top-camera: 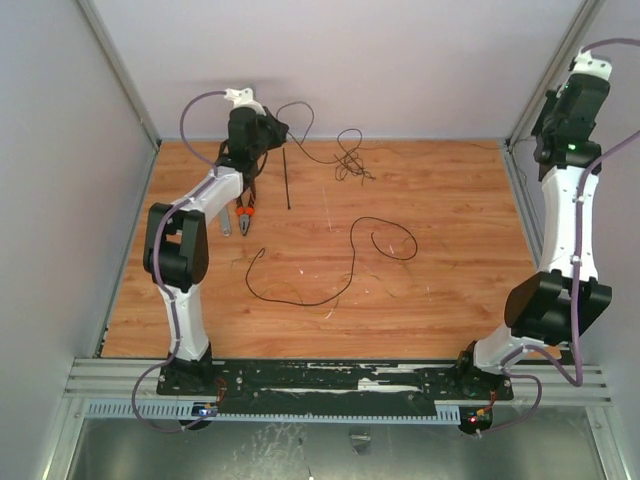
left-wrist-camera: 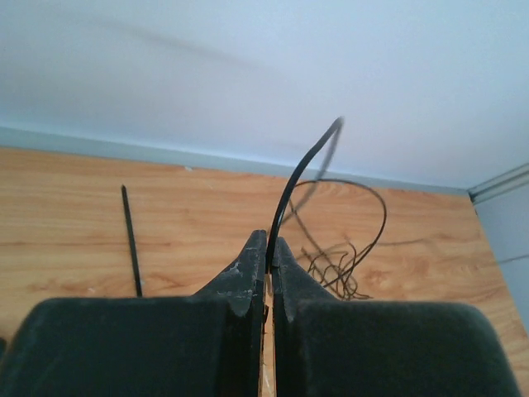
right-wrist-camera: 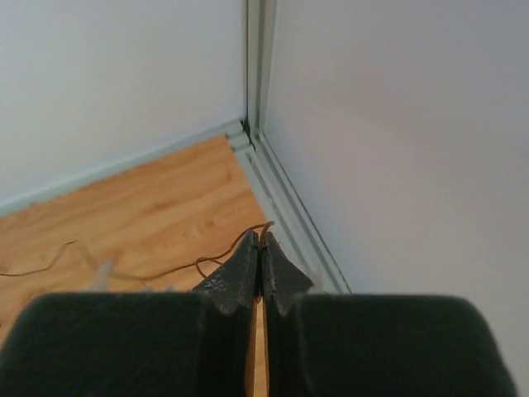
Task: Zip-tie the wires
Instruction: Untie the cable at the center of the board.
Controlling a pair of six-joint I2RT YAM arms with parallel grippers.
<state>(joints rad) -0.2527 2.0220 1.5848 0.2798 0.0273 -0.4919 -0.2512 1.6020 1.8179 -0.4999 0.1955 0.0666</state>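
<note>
The wires are a loose tangle of thin dark strands lying near the back wall. My left gripper hovers at the back left, shut on a black strand that arcs up and over to the tangle. My right gripper is raised by the back right corner, shut on a thin brownish strand that trails left across the floor. The zip tie, a straight black strip, lies flat just right of the left gripper.
Orange-handled pliers lie under the left arm's forearm. A separate long black wire curls across the middle of the wooden table. White walls close in the back and both sides, with a metal rail in the right corner.
</note>
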